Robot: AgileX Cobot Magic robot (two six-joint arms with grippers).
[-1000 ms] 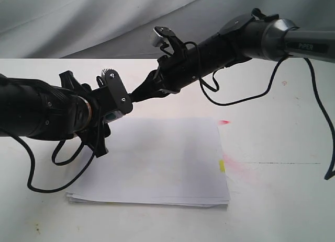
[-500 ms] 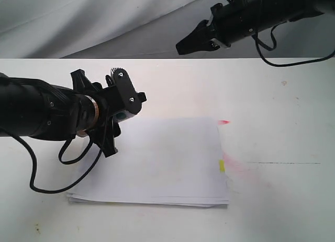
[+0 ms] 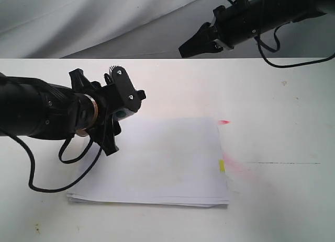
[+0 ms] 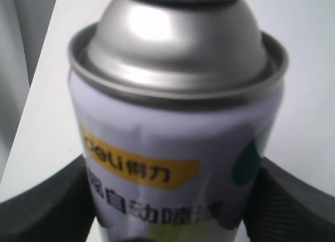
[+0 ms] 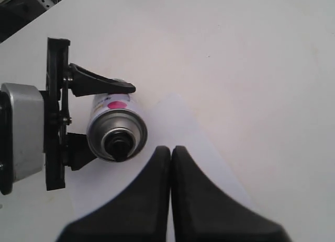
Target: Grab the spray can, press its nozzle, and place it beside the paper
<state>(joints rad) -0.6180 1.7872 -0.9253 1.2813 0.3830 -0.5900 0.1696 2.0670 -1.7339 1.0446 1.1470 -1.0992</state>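
My left gripper (image 3: 124, 102) is shut on the spray can (image 3: 124, 113), holding it in the air above the far left corner of the paper (image 3: 162, 161). In the left wrist view the white can (image 4: 172, 122) with its silver dome fills the picture between the two black fingers (image 4: 39, 208). From above, in the right wrist view, the can (image 5: 116, 133) shows its black nozzle (image 5: 118, 144). My right gripper (image 3: 184, 49) hangs high at the back, shut and empty, its tips (image 5: 170, 150) well clear of the can. The paper (image 5: 209, 163) lies below it.
A yellow mark (image 3: 222, 165) sits on the paper's right edge, with a pink stain (image 3: 224, 122) on the white table (image 3: 282, 148) near its far right corner. A black cable (image 3: 47, 184) loops from the left arm over the table. Grey cloth (image 3: 78, 22) hangs behind.
My right gripper has pulled away from the can's top, rising up and to the right. The left gripper, still holding the can, has shifted slightly.
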